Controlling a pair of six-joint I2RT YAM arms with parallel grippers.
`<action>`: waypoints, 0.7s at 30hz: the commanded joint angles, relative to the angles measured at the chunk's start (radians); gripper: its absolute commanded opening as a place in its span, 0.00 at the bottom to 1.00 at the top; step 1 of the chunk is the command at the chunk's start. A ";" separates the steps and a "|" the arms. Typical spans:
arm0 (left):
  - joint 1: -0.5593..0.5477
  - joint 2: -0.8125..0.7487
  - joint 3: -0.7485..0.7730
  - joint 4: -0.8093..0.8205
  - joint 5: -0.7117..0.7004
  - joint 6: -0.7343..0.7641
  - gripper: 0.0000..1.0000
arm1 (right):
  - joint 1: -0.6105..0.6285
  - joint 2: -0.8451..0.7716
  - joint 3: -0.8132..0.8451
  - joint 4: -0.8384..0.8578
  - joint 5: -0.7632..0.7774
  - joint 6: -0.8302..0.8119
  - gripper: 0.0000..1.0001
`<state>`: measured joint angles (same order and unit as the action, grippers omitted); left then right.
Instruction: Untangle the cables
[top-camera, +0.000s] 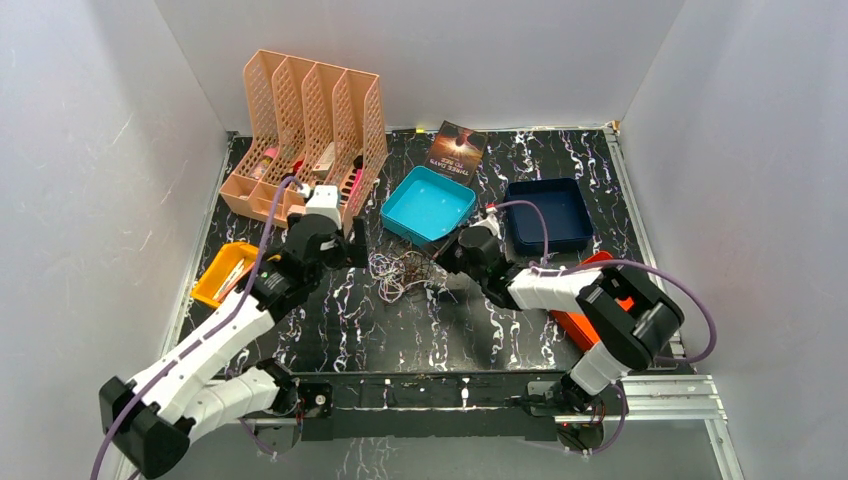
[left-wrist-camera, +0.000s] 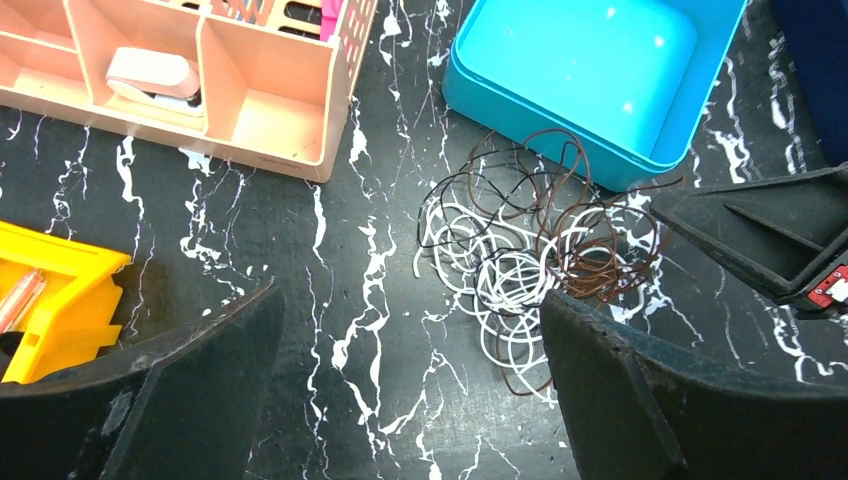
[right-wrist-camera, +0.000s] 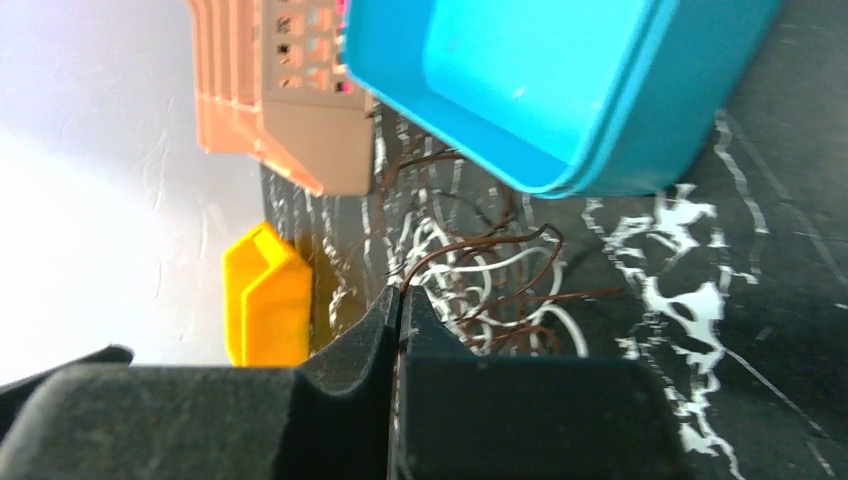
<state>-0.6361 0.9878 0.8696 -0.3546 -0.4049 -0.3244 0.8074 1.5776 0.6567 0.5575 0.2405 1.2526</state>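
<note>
Brown and white cables (left-wrist-camera: 530, 245) lie in one interlaced heap of small loops on the black marbled worktop (top-camera: 420, 330). The heap sits just in front of the teal tray (left-wrist-camera: 545, 120), and the uppermost brown loops touch or nearly touch its near wall. No cord is separated yet.

Right end effector (right-wrist-camera: 398, 300): jaws pressed together. A brown strand rises from between the tips, so it appears pinched on one cord at the right edge of the heap.

Left end effector (left-wrist-camera: 410, 400): jaws wide, holding nothing, poised above the left and near side of the heap. Nothing pins the cables down.

Risks noted:
1. With no anchor on the heap, a pull by the right arm likely drags the whole mass instead of freeing one cord. The brown loops thread through the white ones and could draw tight into a knot.
2. The cord is very thin. It may slip out of the pads, or more than one strand may be caught; the wrist view cannot settle which.
3. Loops beside the tray wall could snag its lower edge and shift the tray.
4. The two end effectors work near each other. A descent by the left one onto the heap risks contact with the right one, or a clamp on the very strand being pulled.
</note>
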 joint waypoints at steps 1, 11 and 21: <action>0.009 -0.135 -0.070 0.075 -0.037 -0.039 0.98 | 0.006 -0.093 0.074 0.047 -0.111 -0.130 0.03; 0.010 -0.356 -0.234 0.336 0.124 0.027 0.98 | 0.005 -0.223 0.146 -0.113 -0.311 -0.308 0.04; 0.010 -0.432 -0.419 0.716 0.399 0.124 0.99 | 0.004 -0.272 0.257 -0.280 -0.494 -0.435 0.03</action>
<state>-0.6300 0.5331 0.4622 0.1562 -0.1669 -0.2596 0.8074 1.3659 0.8463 0.3328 -0.1417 0.9062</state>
